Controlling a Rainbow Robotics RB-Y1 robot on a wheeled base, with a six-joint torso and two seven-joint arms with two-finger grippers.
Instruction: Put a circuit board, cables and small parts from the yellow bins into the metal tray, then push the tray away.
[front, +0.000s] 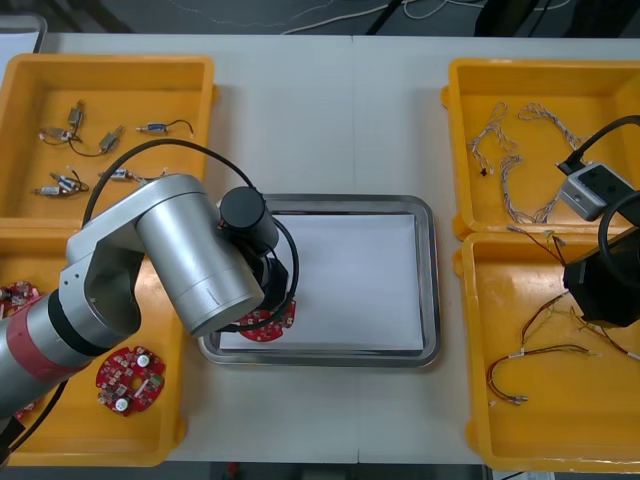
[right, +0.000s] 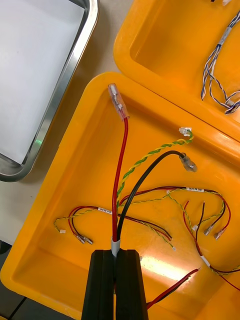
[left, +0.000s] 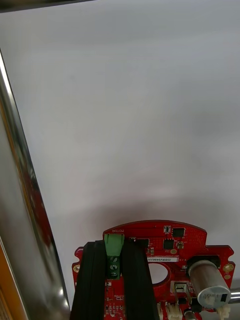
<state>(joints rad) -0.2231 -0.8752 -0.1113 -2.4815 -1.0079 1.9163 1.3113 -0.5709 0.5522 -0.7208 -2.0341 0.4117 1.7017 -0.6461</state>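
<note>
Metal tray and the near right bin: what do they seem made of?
Metal tray: likely polished steel, mirror-bright rim; floor matte white, maybe a liner. Yellow bin: glossy moulded plastic, rounded corners. Left gripper holds a circuit board inside the tray; right gripper holds cables above that bin.

Light table with centre seam; white cords on dark floor beyond.

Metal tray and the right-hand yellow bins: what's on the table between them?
Nothing; the front view shows a bare strip of table between the metal tray and the yellow bins.
</note>
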